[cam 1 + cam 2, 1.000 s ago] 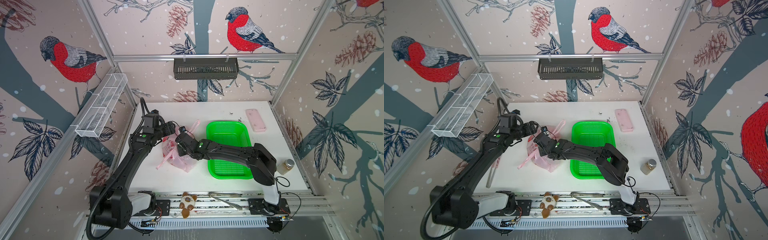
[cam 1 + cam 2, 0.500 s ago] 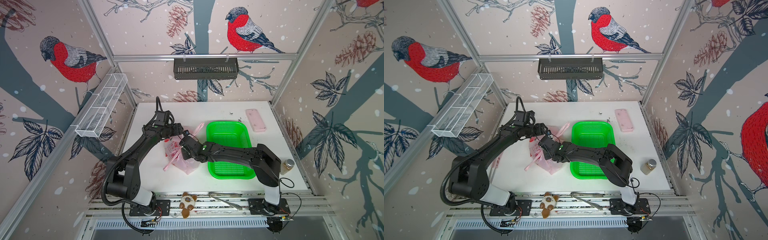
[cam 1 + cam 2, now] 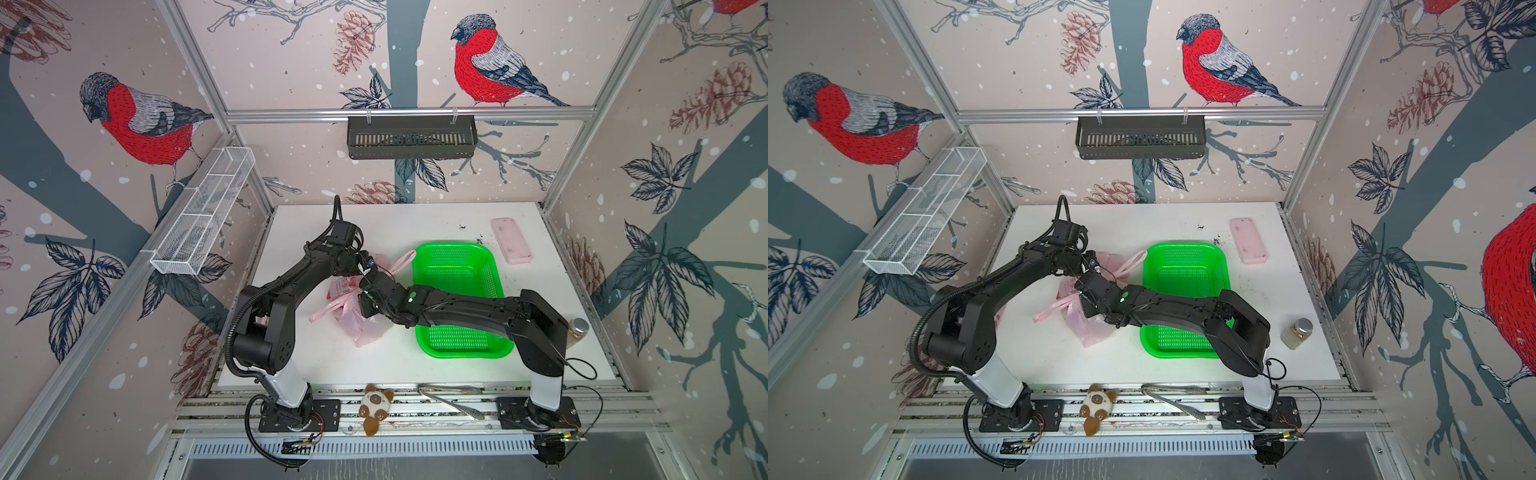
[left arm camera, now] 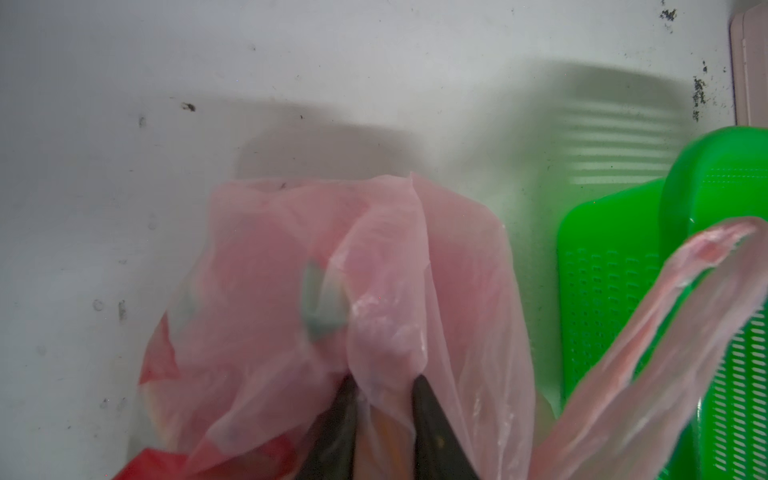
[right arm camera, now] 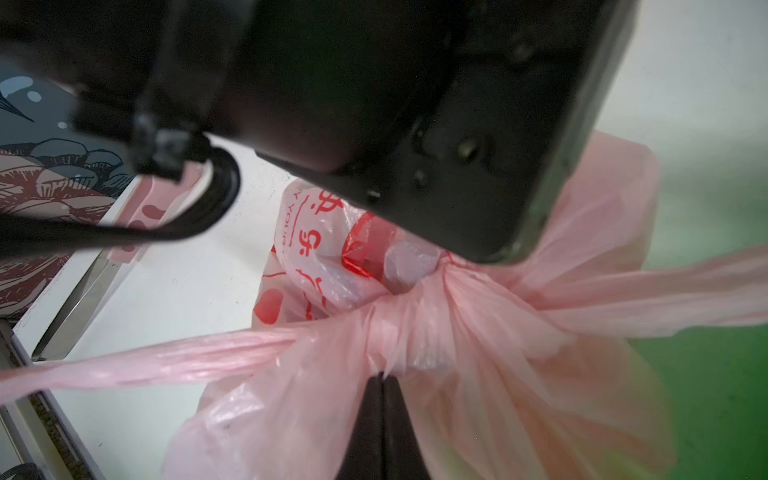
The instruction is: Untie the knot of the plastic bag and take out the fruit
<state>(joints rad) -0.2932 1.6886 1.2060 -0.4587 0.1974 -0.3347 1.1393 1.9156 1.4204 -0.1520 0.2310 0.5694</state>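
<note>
On the white counter (image 3: 415, 224), left fingers (image 4: 436, 424) and right fingers (image 5: 370, 415) just clamped the translucent pink plastic bag (image 3: 361, 328) by its twisted knot (image 5: 399, 328); untying can start.

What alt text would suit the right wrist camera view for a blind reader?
The right gripper is shut on the plastic bag right at the knot; pink handles stretch to both sides. The left arm's black body crowds close.

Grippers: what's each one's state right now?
Left gripper: closed on a fold of the plastic bag.
Right gripper: closed, tips pinching plastic at the knot.
</note>
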